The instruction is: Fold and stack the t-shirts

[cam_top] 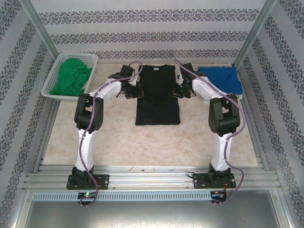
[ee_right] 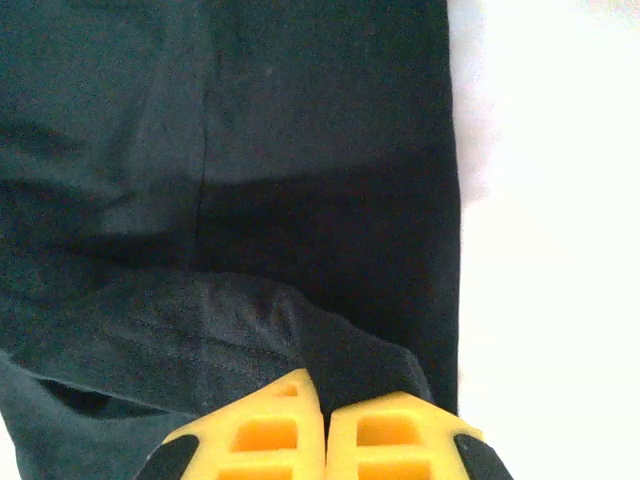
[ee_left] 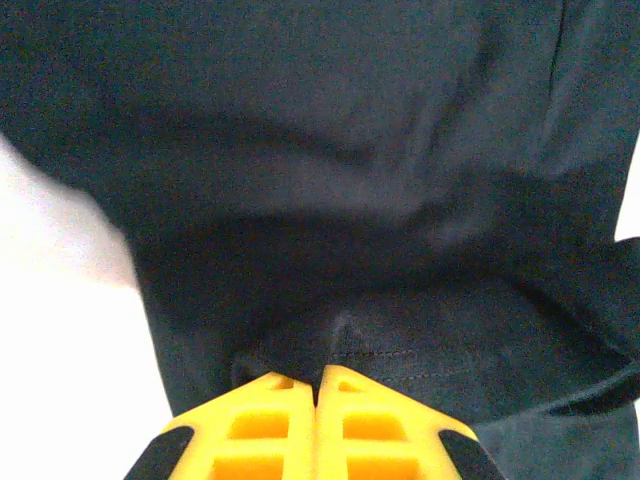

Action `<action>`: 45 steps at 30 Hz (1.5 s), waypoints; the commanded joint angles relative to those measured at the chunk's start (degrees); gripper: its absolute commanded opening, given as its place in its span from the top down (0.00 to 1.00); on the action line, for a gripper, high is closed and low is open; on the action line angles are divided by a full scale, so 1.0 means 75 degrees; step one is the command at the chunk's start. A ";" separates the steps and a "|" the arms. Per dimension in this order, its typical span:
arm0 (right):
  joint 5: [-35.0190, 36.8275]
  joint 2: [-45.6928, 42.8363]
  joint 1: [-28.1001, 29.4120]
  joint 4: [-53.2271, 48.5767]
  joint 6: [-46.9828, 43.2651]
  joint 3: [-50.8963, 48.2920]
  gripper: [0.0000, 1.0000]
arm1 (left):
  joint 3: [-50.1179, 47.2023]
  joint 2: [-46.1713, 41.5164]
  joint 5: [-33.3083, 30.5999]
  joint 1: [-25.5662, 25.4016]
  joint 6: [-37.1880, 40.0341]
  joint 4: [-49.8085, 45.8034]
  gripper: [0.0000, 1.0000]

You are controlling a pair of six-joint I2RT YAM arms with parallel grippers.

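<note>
my left arm (cam_top: 87,145) and right arm (cam_top: 219,152) are white with black joints, each trailing a lilac cable (cam_top: 96,161), on black base plates (cam_top: 88,181). my fingers (ee_left: 380,430) are yellow lattice, black-edged.

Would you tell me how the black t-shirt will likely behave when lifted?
The black t-shirt will probably sag limply: its cloth puckers where the left pincer and right pincer pinch it. It looks thin, so likely light. The unheld lower half may drag across the table.
</note>
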 commanded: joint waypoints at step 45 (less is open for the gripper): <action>0.0574 -0.8577 0.2799 -0.1607 0.1891 -0.5841 0.95 | -0.6664 -0.9095 -0.2369 -0.3963 -0.2131 -0.1385 1.00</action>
